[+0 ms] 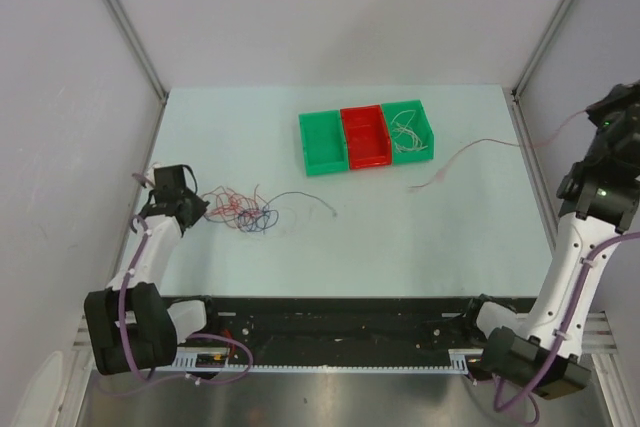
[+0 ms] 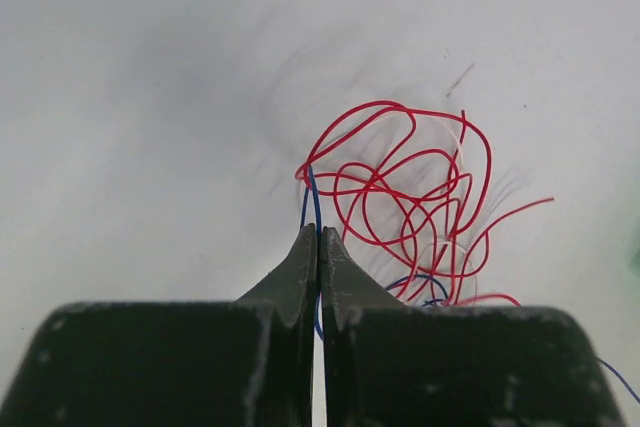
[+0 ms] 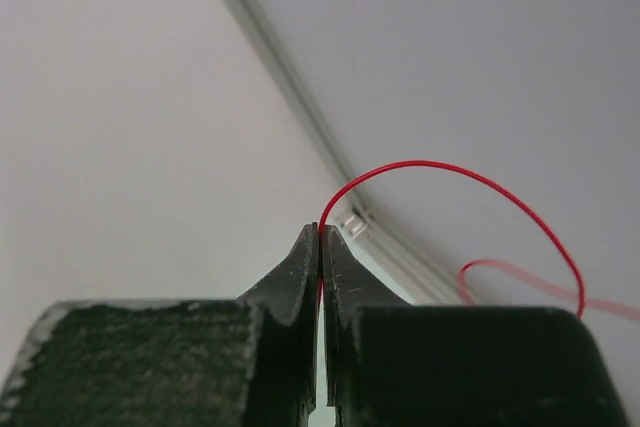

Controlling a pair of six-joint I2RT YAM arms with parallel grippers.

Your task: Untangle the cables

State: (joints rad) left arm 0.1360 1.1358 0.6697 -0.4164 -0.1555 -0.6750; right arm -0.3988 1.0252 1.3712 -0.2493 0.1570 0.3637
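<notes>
A tangle of red cables [image 1: 228, 204] and dark blue cables [image 1: 256, 219] lies at the table's left; one blue strand [image 1: 288, 195] trails right. My left gripper [image 1: 193, 208] is at the tangle's left edge. In the left wrist view it [image 2: 319, 233] is shut on a blue cable [image 2: 315, 197], with the red loops [image 2: 410, 197] just beyond. My right gripper [image 1: 604, 115] is raised at the far right. In the right wrist view it [image 3: 320, 230] is shut on a red cable [image 3: 450, 165]. That cable [image 1: 470, 150] stretches down to the table by the bins.
Three small bins stand at the table's back middle: green [image 1: 320, 144], red [image 1: 364, 139], and green [image 1: 425, 142] holding whitish wires [image 1: 405, 132]. Grey walls with metal corner posts [image 1: 548, 27] enclose the table.
</notes>
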